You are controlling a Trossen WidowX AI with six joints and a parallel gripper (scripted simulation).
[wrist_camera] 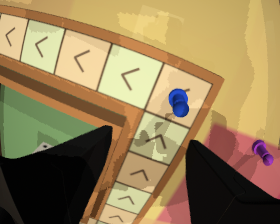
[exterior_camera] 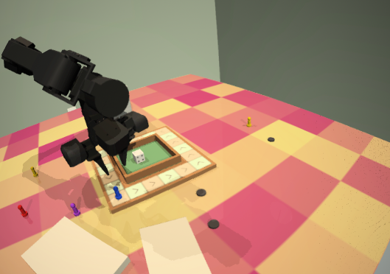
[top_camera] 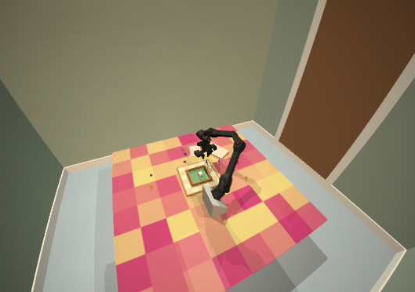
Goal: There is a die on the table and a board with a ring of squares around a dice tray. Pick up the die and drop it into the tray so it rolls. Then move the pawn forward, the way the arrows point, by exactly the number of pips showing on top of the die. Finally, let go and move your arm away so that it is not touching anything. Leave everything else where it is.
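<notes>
We see a checkered pink, yellow and orange bench (exterior_camera: 307,206), matte and flat. Below the hand (exterior_camera: 113,165) lies the square wooden-framed board (exterior_camera: 204,170) with pale arrow squares around a green-floored tray (exterior_camera: 175,156). The white cubic die (exterior_camera: 138,156) rests in the tray, just beyond the hand's dark pointed fingers, which stand partly apart, gripping nothing. The wrist and exterior views show the glossy blue pawn (wrist_camera: 179,103) on the corner square ahead of the fingertips.
</notes>
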